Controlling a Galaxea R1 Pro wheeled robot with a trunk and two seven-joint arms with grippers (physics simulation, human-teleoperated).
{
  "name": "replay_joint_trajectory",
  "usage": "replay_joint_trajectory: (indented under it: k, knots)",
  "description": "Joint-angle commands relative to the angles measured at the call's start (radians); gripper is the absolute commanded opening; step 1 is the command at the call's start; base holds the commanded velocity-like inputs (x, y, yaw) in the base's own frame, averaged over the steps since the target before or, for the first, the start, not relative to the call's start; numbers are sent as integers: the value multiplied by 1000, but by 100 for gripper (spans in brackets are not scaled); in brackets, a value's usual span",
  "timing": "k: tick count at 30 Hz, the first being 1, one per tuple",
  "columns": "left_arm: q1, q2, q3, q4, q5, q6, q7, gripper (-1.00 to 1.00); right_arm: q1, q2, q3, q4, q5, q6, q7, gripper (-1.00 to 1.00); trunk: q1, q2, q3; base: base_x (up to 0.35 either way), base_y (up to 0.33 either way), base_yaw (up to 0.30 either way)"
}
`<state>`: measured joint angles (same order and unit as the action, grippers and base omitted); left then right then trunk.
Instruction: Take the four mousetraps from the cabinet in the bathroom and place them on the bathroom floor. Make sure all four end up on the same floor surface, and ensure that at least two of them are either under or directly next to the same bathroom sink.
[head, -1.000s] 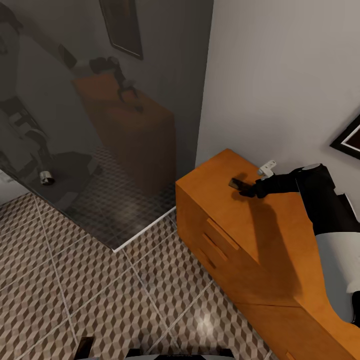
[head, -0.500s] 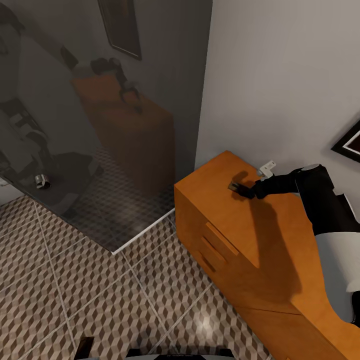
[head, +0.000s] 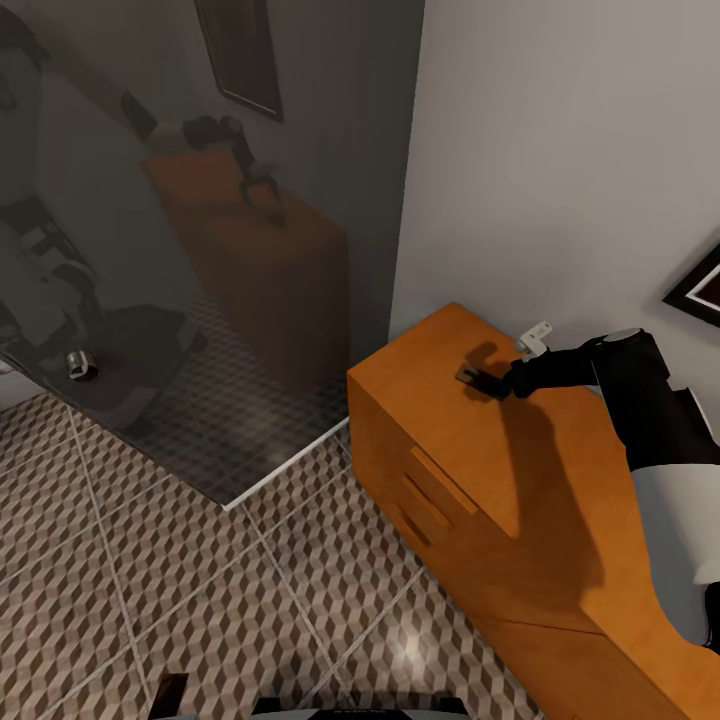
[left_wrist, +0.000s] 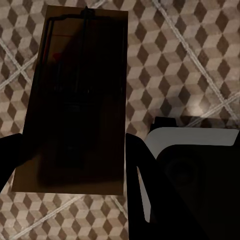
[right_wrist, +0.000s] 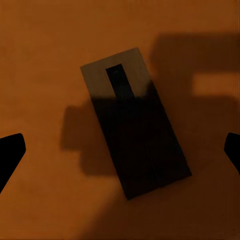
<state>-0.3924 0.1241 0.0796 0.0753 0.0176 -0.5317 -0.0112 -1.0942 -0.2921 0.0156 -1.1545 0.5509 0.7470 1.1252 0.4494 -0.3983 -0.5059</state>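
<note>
Two mousetraps are accounted for: the first mousetrap (left_wrist: 72, 100) sits held between the left jaws above the bathroom floor (left_wrist: 190, 55); the right gripper (right_wrist: 120, 150), having inched forward, hangs wide astride the second mousetrap (right_wrist: 135, 122) atop the cabinet (head: 520, 470), ready to close.

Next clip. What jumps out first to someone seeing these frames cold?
The orange-brown cabinet against the pale wall, with the right gripper open over a mousetrap lying flat on its top. The left gripper grips another mousetrap above the cube-patterned bathroom floor. A dark glass panel mirrors the robot.
</note>
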Motion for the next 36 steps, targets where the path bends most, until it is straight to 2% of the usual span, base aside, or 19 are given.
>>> replay_joint_trajectory:
  k: [1,20,36]
  knots:
    - [-2,0,8,4,-5,-7,4,-100,-1,-1,1,-1,8,5,7,100,1,-2,-1,0,0,0]
    - [-2,0,8,4,-5,-7,4,-100,0,-7,0,0,10,5,8,100,1,-2,-3,0,0,0]
    - [-2,0,8,4,-5,-7,4,-100,0,-10,-2,-1,14,5,8,100,1,-2,-24,0,0,0]
